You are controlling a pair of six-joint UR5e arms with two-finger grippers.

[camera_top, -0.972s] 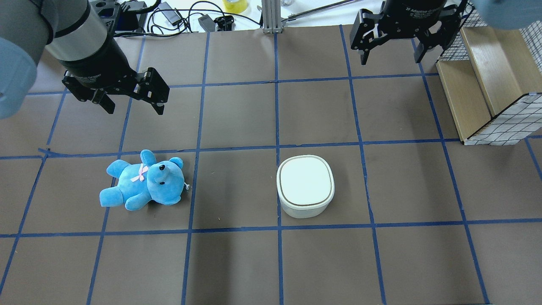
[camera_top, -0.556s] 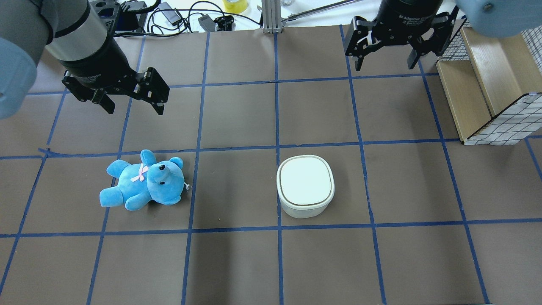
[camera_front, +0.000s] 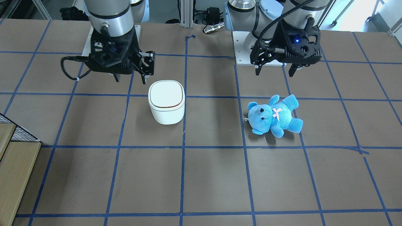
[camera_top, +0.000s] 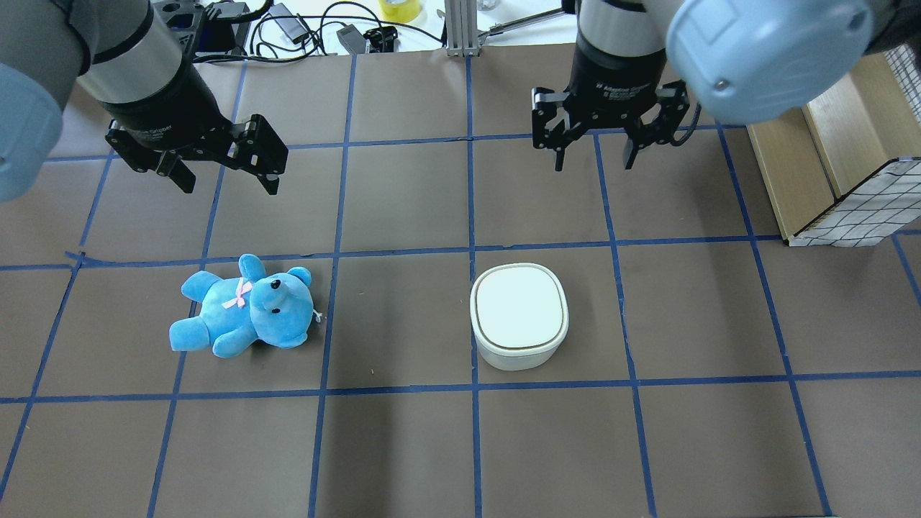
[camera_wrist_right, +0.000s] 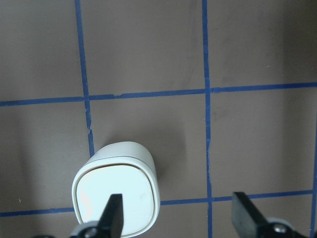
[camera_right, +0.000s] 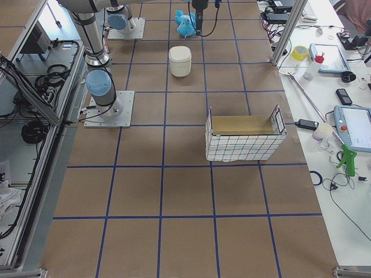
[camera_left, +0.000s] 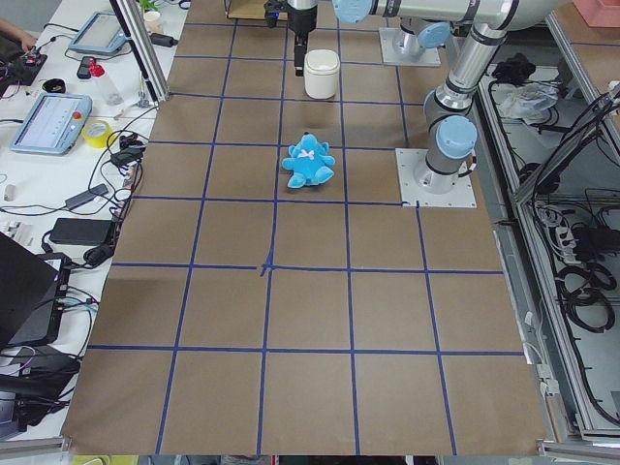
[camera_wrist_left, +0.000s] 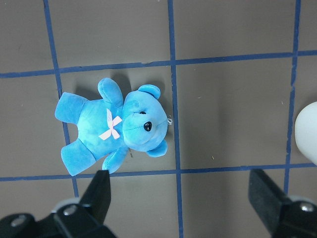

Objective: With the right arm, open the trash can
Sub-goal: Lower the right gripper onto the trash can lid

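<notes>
The white trash can [camera_top: 519, 309] stands with its lid shut near the table's middle; it also shows in the front view [camera_front: 166, 95] and the right wrist view [camera_wrist_right: 116, 196]. My right gripper [camera_top: 593, 164] is open and empty. It hangs above the table on the far side of the can and a little to its right, apart from it [camera_front: 130, 78]. In the right wrist view the can lies low and left, under one finger [camera_wrist_right: 112, 214]. My left gripper [camera_top: 230, 188] is open and empty, above and beyond the blue teddy bear [camera_top: 245, 309].
A wire-mesh basket with wooden boards [camera_top: 827, 144] stands at the table's right edge, close to the right arm. Cables and a tape roll [camera_top: 400, 8] lie past the far edge. Blue tape lines grid the brown table [camera_top: 403, 446].
My right gripper has moved left and nearer, from beside the basket toward the trash can, still open. The left arm, the bear and the can have not moved.
</notes>
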